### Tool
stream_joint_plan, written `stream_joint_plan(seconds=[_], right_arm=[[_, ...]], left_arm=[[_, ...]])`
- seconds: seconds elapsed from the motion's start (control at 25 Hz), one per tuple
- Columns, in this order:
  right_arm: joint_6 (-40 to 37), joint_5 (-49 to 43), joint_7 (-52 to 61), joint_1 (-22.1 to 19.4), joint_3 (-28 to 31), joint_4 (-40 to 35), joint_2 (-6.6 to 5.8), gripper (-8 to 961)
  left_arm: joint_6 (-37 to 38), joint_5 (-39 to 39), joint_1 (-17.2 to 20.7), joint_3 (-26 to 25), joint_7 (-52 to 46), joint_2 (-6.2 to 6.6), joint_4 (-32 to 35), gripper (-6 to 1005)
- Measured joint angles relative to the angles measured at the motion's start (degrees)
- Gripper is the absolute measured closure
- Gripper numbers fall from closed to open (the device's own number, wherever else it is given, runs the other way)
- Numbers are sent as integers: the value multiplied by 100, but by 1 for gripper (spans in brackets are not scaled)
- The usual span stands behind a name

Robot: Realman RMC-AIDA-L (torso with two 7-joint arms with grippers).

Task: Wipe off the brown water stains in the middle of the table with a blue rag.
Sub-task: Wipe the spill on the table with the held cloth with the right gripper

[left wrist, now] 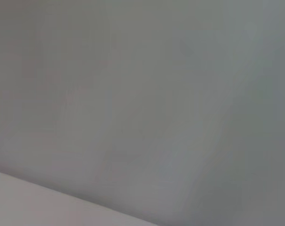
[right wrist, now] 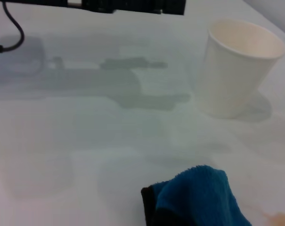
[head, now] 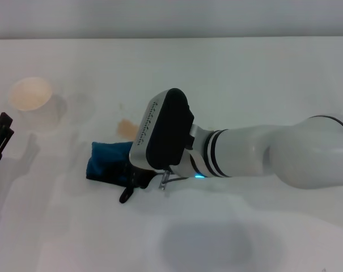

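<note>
The blue rag (head: 108, 161) lies bunched on the white table (head: 245, 73), left of centre. My right gripper (head: 129, 183) reaches in from the right and is shut on the rag's near end; its wrist housing hides the grip. A small patch of the brown water stains (head: 125, 128) shows just behind the rag, partly hidden by the wrist. In the right wrist view the rag (right wrist: 199, 197) pokes out low down, with a trace of stain (right wrist: 280, 218) at the corner. My left gripper (head: 0, 139) is parked at the far left edge.
A white paper cup (head: 32, 100) stands at the back left of the table, also in the right wrist view (right wrist: 240, 66), a short way beyond the rag. The left wrist view shows only a blank grey surface.
</note>
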Motion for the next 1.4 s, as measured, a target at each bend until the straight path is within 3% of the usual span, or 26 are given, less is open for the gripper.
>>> stream_joint_plan(seconds=[0.64,1.4], right_arm=[[415,19,20,89,66,514,0,848],[328,110,20,123,706,955,0,848]], left_arm=[[-14,-10,-5,-11,-138,-10,-10,121],[19,-9,-11,-14,-141,-19,-38,122]])
